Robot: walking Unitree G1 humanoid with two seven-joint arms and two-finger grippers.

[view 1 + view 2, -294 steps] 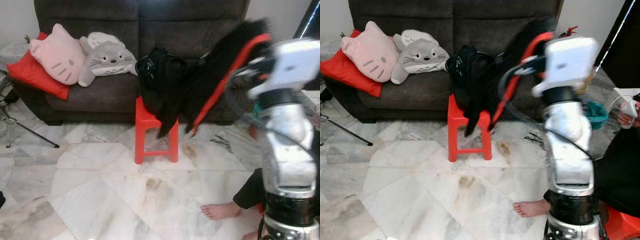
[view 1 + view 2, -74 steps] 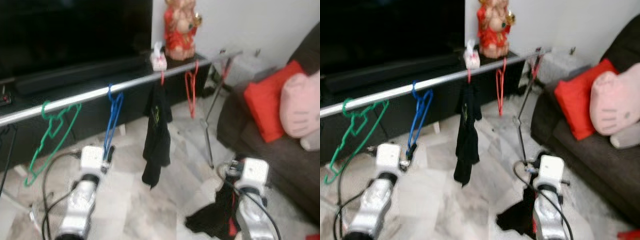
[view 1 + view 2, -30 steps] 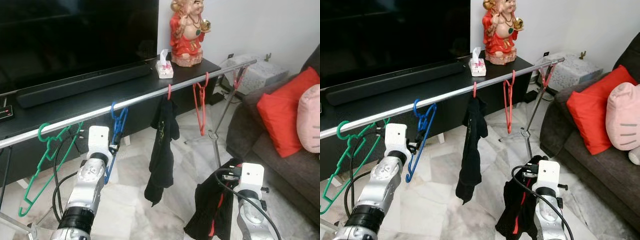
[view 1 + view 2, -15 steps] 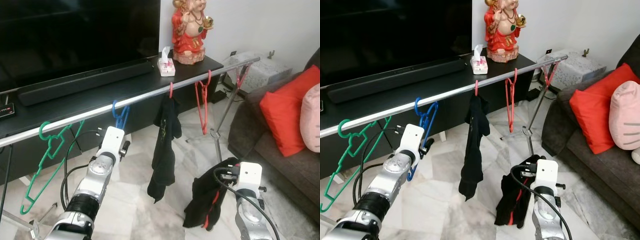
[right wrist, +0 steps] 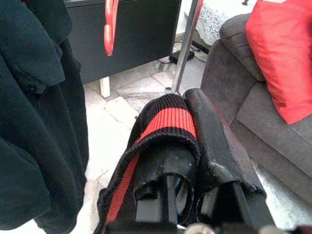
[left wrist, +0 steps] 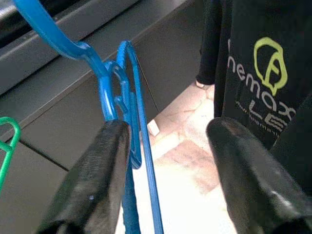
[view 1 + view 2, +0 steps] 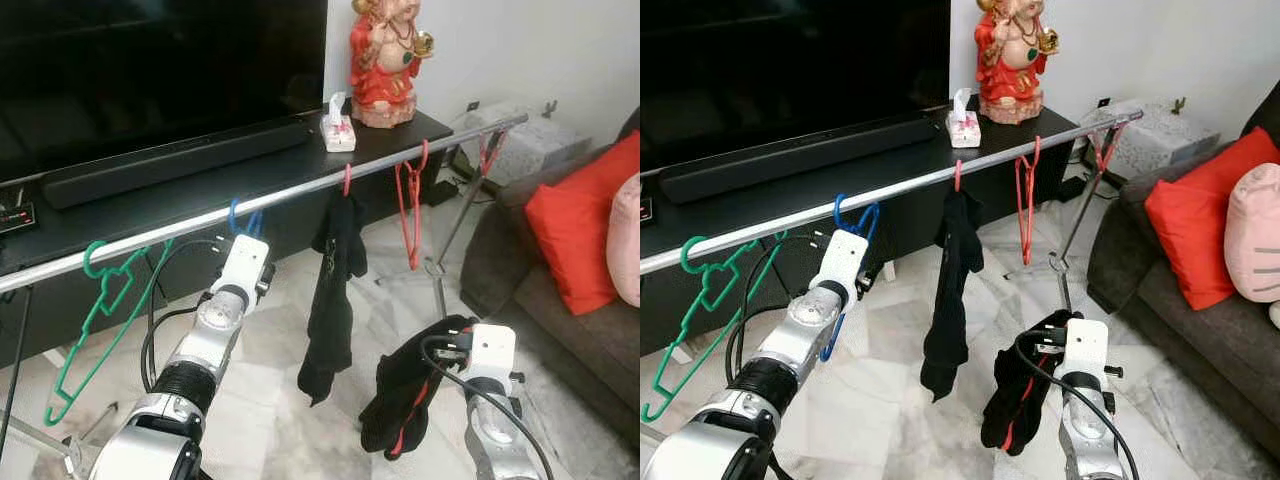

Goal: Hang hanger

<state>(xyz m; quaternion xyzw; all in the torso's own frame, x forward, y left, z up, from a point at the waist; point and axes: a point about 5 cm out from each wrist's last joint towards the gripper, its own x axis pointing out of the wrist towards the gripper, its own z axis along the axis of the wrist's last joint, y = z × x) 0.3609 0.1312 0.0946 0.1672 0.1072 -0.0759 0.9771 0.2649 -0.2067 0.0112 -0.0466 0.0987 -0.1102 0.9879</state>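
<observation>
Two robot arms reach toward a silver clothes rail [image 7: 300,190] that runs in front of a dark TV tabletop [image 7: 150,200]. The left gripper [image 6: 165,161] is raised to the blue hanger [image 6: 124,122] hooked on the rail, jaws apart, one finger [image 6: 92,185] touching the hanger just below its hook. A green hanger [image 7: 95,320] hangs further to the robot's left. A black T-shirt [image 7: 335,290] and a bare red hanger [image 7: 410,205] hang to the right.

The right gripper [image 5: 195,161] is slightly lower than the left, well above the floor, jaws clamped on the ribbed black-and-red edge of a dark garment [image 7: 1025,395] that droops from it. Whether a hanger sits inside that garment cannot be told.

Judged risks: if the left jaws close off-centre, the thin blue plastic could twist or slip off the rail. The dangling garment could drag on the floor or snag the rail's stand [image 7: 440,270] if lifted carelessly.

Compared with half a second ago, the left arm has pushed further forward and up, so its wrist now sits right under the blue hanger's hook. The right arm and its garment have hardly changed, and the view has shifted slightly.
</observation>
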